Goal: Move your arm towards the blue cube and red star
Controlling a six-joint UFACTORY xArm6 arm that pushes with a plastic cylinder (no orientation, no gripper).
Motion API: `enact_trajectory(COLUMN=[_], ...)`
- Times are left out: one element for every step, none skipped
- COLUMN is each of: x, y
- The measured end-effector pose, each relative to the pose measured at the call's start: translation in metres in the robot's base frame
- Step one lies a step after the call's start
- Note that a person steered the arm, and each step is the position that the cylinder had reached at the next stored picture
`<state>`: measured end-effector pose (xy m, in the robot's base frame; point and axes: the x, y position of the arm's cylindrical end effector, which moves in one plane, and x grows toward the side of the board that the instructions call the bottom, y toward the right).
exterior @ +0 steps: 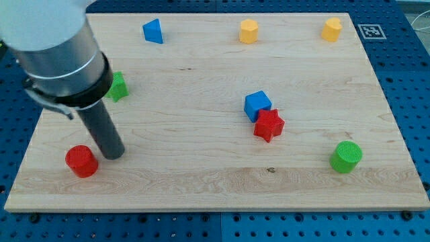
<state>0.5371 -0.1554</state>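
- Pale wooden board (201, 181) lay on a blue pegboard bench (416, 81), filling most of the view.
- My tip (114, 154), the lower end of the straight dark rod, stood on the board at the view's lower left, just beside a red cylinder block (82, 160) on its left. There were no fingers to spread or press; the arm ended in the bare rod, holding nothing.
- A green block (118, 87), shape partly hidden by the arm, sat just behind the rod's upper body.
- The blue cube (257, 105) and the red star block (269, 125) sat together right of the board's centre, touching, the star nearer the view's bottom. Both were well apart from my tip, so I judged the approach as barely begun.
- Elsewhere: a blue triangular block (153, 31) at the view's top left, two yellow blocks (249, 31) (332, 29) along the top, and a green cylinder block (346, 156) at lower right.
- Risks, as I judged them: a start drifting left would nudge the red cylinder, and arriving too fast would knock the cube and star apart or shove them off toward the green cylinder.
- No brand or readable writing showed; only a black-and-white square marker (371, 31) at the board's top right corner.
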Motion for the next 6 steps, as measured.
enact_trajectory(x=[-0.019, -0.038, -0.039, -0.044, -0.045, -0.051], y=[0.027, 0.065, 0.106, 0.143, 0.182, 0.214])
